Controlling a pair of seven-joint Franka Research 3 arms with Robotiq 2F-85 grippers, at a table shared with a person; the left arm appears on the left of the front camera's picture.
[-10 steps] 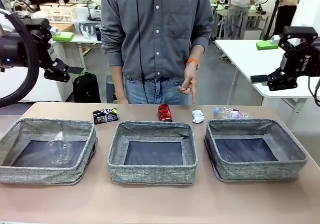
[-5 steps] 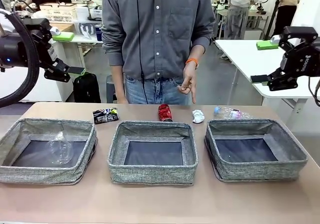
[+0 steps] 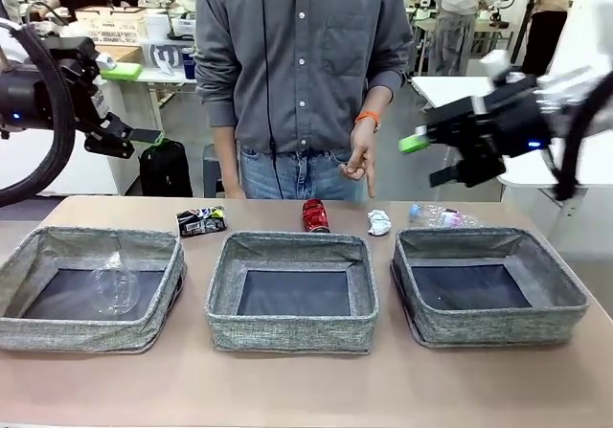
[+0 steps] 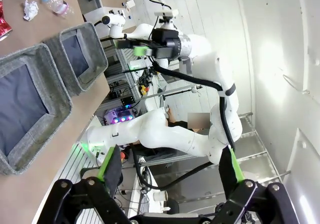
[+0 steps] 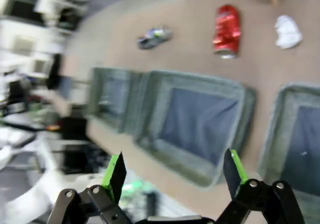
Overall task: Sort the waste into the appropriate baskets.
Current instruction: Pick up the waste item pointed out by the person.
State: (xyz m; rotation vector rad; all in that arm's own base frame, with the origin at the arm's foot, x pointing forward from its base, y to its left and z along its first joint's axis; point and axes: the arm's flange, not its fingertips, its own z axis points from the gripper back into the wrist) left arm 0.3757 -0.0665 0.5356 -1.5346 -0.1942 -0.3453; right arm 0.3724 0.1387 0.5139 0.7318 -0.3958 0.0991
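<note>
Front view: the right gripper (image 3: 426,158) hangs above the far edge of the table (image 3: 306,390), its jaws wide apart and holding nothing. The clear plastic bottle (image 3: 436,216) lies at its 6 o'clock, the crumpled white paper ball (image 3: 380,222) at 7 and the crushed red can (image 3: 315,214) at 8, all apart from it. The crushed black printed can (image 3: 201,220) lies at 5 o'clock from the left gripper (image 3: 134,102), which is likewise spread and empty. The clear plastic cup (image 3: 115,282) sits in the left basket (image 3: 77,334).
</note>
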